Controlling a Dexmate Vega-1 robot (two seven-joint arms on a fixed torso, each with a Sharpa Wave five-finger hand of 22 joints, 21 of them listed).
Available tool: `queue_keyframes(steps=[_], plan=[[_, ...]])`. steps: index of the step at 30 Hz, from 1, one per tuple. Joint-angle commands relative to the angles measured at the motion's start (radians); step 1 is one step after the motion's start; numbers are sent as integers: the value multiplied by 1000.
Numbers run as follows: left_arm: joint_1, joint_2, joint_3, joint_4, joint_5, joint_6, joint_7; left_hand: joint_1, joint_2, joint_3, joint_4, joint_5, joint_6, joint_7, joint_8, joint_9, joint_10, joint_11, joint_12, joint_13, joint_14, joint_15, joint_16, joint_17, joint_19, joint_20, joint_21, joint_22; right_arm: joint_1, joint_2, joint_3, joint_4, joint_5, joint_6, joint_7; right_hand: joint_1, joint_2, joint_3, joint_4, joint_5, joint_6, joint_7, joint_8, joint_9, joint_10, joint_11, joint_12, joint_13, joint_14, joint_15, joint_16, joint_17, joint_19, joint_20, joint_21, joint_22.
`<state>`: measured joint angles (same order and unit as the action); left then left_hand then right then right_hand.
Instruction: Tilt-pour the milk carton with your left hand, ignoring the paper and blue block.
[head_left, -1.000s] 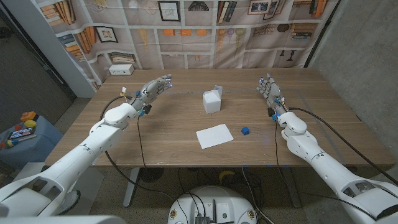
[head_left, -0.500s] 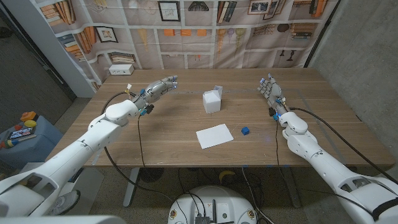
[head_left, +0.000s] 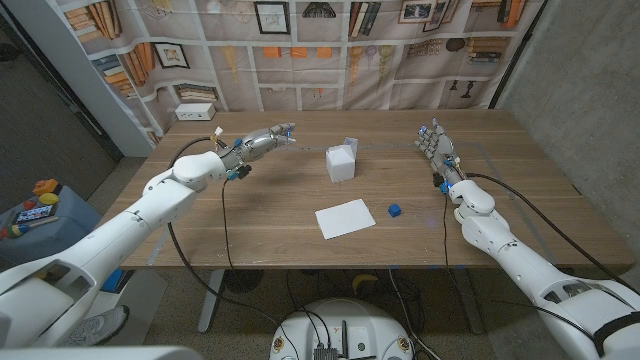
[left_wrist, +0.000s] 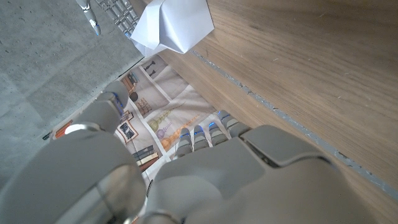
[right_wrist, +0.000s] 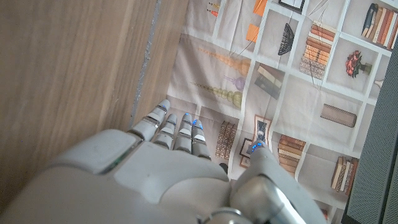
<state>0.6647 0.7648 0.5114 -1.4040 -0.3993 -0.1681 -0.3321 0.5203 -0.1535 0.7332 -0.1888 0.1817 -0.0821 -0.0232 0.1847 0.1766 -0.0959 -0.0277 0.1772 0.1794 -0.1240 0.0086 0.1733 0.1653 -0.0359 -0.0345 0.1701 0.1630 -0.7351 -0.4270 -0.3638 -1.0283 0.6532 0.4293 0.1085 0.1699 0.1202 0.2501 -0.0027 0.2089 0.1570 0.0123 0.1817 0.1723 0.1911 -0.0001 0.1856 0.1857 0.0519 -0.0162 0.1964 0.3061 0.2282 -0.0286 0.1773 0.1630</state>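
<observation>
The white milk carton (head_left: 341, 162) stands upright at the table's middle back, its spout flap raised; in the left wrist view the carton (left_wrist: 172, 26) shows ahead of the fingers. My left hand (head_left: 264, 140) hovers to the carton's left, a short gap away, fingers stretched toward it and holding nothing; the left hand (left_wrist: 186, 174) shows from behind in its wrist view. My right hand (head_left: 434, 142) stands open at the right, well clear of the carton; the right hand (right_wrist: 174, 174) points at the table's far edge.
A white sheet of paper (head_left: 345, 218) lies in front of the carton, and a small blue block (head_left: 395, 210) sits just right of it. A white box (head_left: 196, 111) rests at the table's back left corner. A bookshelf-print curtain hangs behind.
My left hand has reached rightward toward the carton, with its fingers stretching out flatter. The right hand, carton, paper and block have stayed put.
</observation>
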Motion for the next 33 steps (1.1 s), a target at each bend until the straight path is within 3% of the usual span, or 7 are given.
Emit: queue_keyframes(steps=[1, 8, 22, 33], plan=[[-79, 16, 56, 13, 77, 28, -78, 28, -4, -11, 3, 5, -53, 15, -3, 2, -50, 18, -3, 4, -41, 7, -5, 6, -37, -43, 1, 2, 19, 17, 1, 44, -3, 24, 3, -2, -6, 5, -3, 1, 0, -5, 3, 3, 4, -3, 5, 2, 3, 9, 6, 2, 1, 6, 4, 3], [-74, 27, 68, -25, 117, 50, -60, 51, -8, -25, 5, 6, -111, 34, -2, 1, -105, 43, -1, 4, -91, 21, -5, 6, -90, -41, 0, 2, 36, 28, -1, 76, -1, 31, 15, -3, -5, 5, -4, 1, 0, -5, 3, 3, 4, -3, 5, 2, 1, 10, 6, 1, -1, 6, 4, 3], [-69, 22, 98, -82, 194, 88, -16, 68, -8, -45, 9, 4, -194, 46, -4, 2, -183, 60, -3, 4, -161, 32, -5, 7, -171, -43, -1, 3, 83, 52, -3, 163, 4, 59, 58, -5, -4, 6, -8, 0, -1, -5, 3, 3, 3, -3, 5, 2, -1, 11, 8, -3, -3, 8, 5, 3], [-50, -11, 107, -80, 227, 80, 49, 70, -9, -57, 10, 4, -227, 51, -1, 2, -221, 62, -3, 4, -193, 37, -5, 7, -204, -42, -1, 3, 61, 40, 3, 142, 9, 56, 53, -6, -3, 8, -10, 0, -2, -5, 3, 3, 2, -4, 5, 2, -1, 13, 9, -6, -2, 8, 7, 3]])
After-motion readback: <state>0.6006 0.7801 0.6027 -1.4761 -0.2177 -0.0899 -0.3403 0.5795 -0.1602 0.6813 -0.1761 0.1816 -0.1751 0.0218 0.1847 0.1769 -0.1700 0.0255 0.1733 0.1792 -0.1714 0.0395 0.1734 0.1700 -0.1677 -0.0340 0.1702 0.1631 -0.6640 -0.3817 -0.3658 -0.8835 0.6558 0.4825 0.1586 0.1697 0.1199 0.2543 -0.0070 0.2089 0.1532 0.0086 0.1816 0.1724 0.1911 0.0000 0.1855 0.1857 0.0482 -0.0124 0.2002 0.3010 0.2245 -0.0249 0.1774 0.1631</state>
